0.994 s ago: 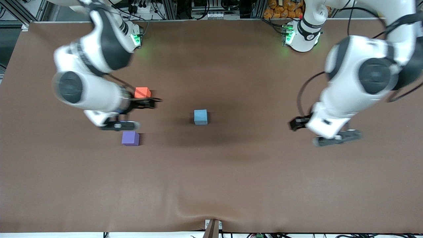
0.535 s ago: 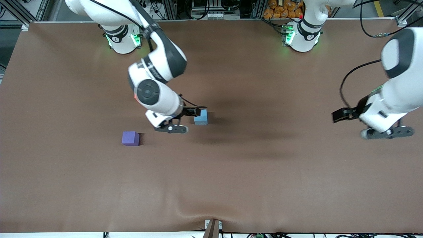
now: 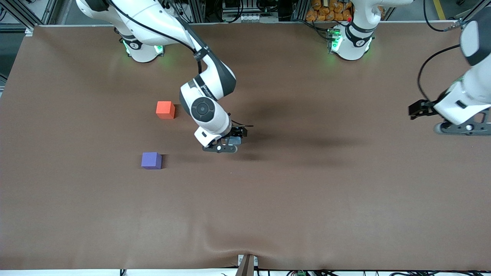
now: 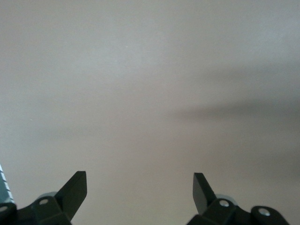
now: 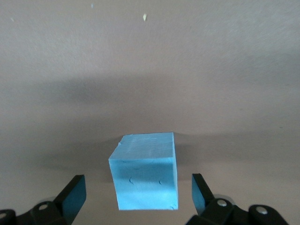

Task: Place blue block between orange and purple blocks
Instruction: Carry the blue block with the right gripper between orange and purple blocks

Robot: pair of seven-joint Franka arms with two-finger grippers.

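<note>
- The blue block (image 3: 235,140) was almost wholly covered by the right gripper (image 3: 227,142) in the front view; only a sliver of it showed.
- The left gripper (image 3: 454,122), near the table's edge at the left arm's end, was cut off by the front picture's edge.
- In both wrist views, the gripper bodies ran off the picture's edge, leaving only the fingertips (image 5: 75,192) visible.

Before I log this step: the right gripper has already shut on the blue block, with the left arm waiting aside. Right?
Not quite. The right gripper is open, its fingers either side of the blue block without touching, as the right wrist view shows. The left gripper does wait aside.
</note>
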